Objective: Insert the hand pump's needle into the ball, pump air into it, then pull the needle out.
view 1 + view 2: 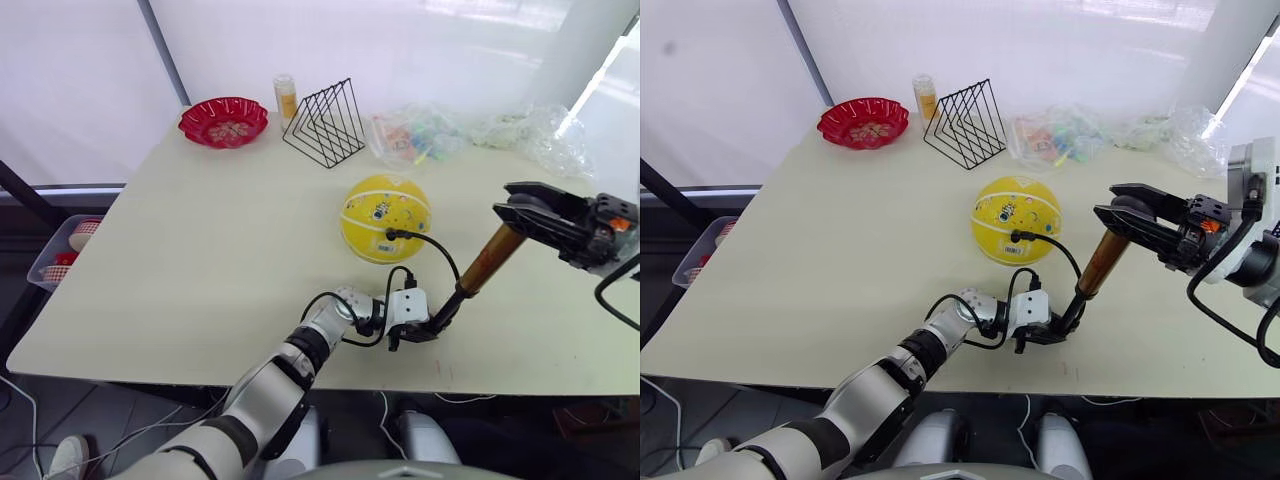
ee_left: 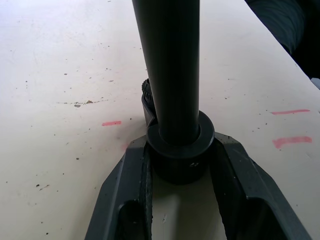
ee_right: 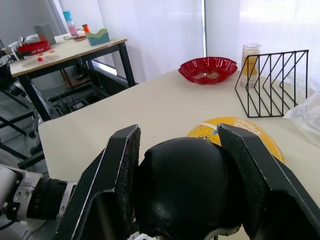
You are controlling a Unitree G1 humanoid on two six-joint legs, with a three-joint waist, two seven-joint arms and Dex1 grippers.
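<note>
A red scalloped bowl [image 1: 223, 121] sits near the table's [image 1: 200, 260] far left corner, with a small pale-capped jar [image 1: 286, 96] just beside it along the far edge. Next comes a black wire rack [image 1: 324, 124] — then crumpled clear plastic bags [image 1: 415, 135] toward the far right corner, some holding colourful items

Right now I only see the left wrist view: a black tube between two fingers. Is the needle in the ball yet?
Observer: Yes. The hose's needle sits in the ball's side.
Operator: Who's holding the top of the pump?
Observer: The right tool is shut on the black handle.
Operator: Is the pump standing straight?
Observer: No. The pump tilts, base at the left tool, handle up toward the robot's right.
Operator: What's behind the ball?
Observer: A wire rack and a red bowl.
</note>
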